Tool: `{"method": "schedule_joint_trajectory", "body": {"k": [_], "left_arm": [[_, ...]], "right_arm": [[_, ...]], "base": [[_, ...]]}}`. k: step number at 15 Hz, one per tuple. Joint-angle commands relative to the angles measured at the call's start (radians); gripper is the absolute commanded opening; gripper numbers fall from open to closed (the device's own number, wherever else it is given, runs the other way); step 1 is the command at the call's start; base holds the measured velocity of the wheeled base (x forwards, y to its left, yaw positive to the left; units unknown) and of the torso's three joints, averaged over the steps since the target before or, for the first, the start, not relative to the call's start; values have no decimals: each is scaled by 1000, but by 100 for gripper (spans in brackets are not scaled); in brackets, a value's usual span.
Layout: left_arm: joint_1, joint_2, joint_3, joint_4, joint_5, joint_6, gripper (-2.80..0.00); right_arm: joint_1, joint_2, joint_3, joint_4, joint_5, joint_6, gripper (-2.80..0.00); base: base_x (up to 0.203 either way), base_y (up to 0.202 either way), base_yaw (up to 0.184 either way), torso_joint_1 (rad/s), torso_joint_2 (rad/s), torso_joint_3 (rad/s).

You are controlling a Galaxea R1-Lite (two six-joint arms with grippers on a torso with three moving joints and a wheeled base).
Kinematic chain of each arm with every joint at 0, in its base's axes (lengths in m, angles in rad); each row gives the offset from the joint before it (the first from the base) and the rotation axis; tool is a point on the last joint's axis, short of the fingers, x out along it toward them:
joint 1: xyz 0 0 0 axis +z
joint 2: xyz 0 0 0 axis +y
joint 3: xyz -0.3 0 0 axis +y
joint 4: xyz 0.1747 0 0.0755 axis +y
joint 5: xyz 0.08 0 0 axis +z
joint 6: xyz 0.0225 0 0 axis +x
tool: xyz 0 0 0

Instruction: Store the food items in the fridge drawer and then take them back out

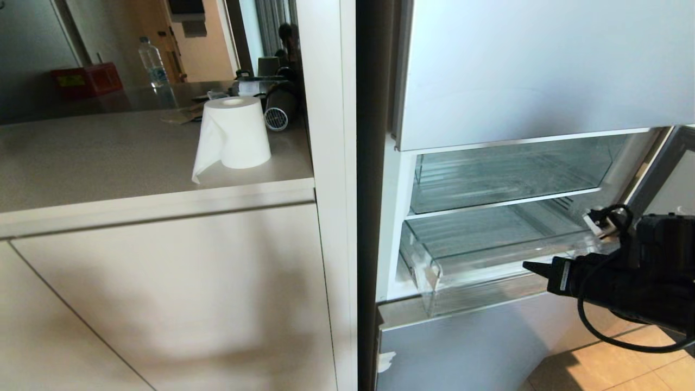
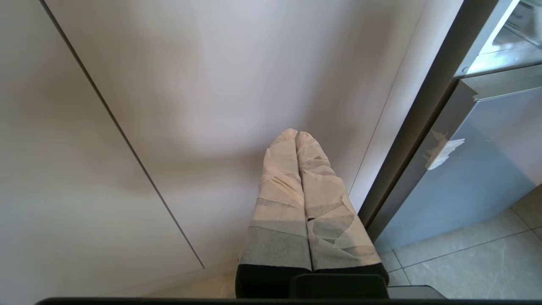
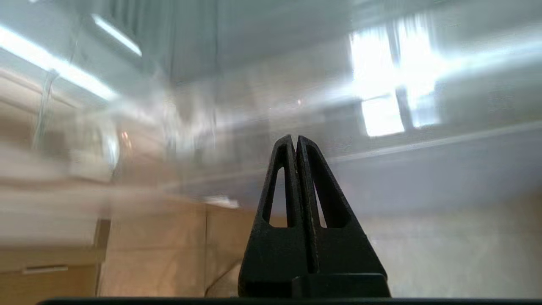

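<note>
The fridge drawer (image 1: pixel 478 255), clear plastic with a ribbed floor and a thick transparent front wall, sits in the open middle section of the fridge and holds nothing I can see. The food items are out of view. My right gripper (image 1: pixel 528 265) is shut and empty. It hangs level, in front of the drawer's right end, tips pointing left. In the right wrist view its black fingers (image 3: pixel 292 169) press together before a blurred shiny surface. My left gripper (image 2: pixel 296 134), wrapped in tape, is shut and empty, parked low facing the white cabinet front (image 2: pixel 190 106).
A smaller clear compartment (image 1: pixel 510 174) with a white trim strip sits above the drawer. Pale-blue fridge panels stand above (image 1: pixel 543 65) and below (image 1: pixel 461 347). On the counter (image 1: pixel 81 163) to the left stand a paper roll (image 1: pixel 234 133), a water bottle (image 1: pixel 152 62) and a red box (image 1: pixel 87 79).
</note>
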Motion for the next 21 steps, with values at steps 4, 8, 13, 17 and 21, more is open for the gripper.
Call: {"method": "schedule_joint_trajectory", "body": {"k": [4,8,13,17,21], "left_arm": [[-1,0,0,1,0,0,-280],[0,0,0,1,0,0,-280],[0,0,0,1,0,0,-280],[-2,0,0,1,0,0,-280],[0,0,0,1,0,0,-280]], "right_arm": [[2,-196,170,31,-78,-87,-280],[7,24,23,69,-79,-95,-280],[20,287,-188,81,-90,-100,-280],[19,380,-273,78,-86,-98,-280],[21,461,-373,26,-76,-61,-280]], "base": [[0,0,0,0,0,0],[0,0,0,0,0,0],[0,0,0,0,0,0],[0,0,0,0,0,0],[0,0,0,0,0,0]]}}
